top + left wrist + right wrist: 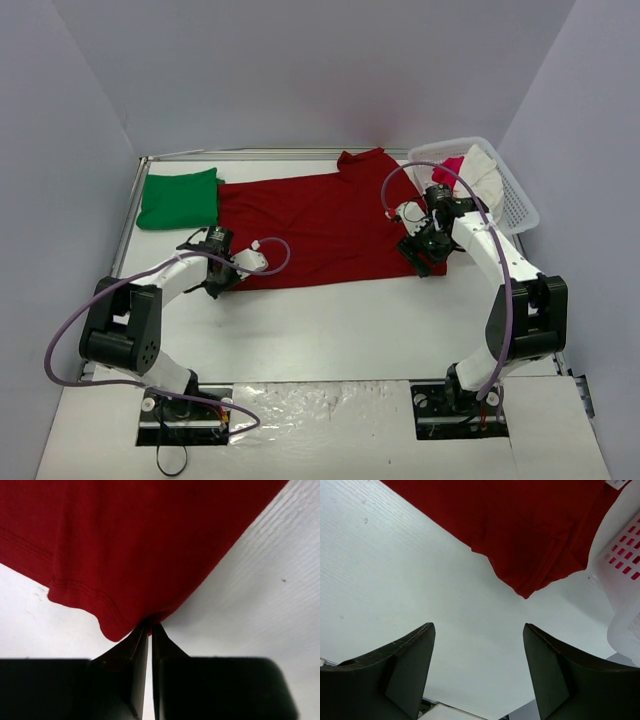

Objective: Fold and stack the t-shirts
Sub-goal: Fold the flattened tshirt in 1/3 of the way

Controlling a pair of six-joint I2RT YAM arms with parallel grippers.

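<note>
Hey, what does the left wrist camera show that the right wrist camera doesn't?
Only the left wrist view: the left gripper shut on a hemmed corner of the dark red t-shirt. Only the right wrist view: the right gripper open over the table, a white basket at the right edge, and a shirt corner lying free. Both: the dark red t-shirt on the white table.
</note>
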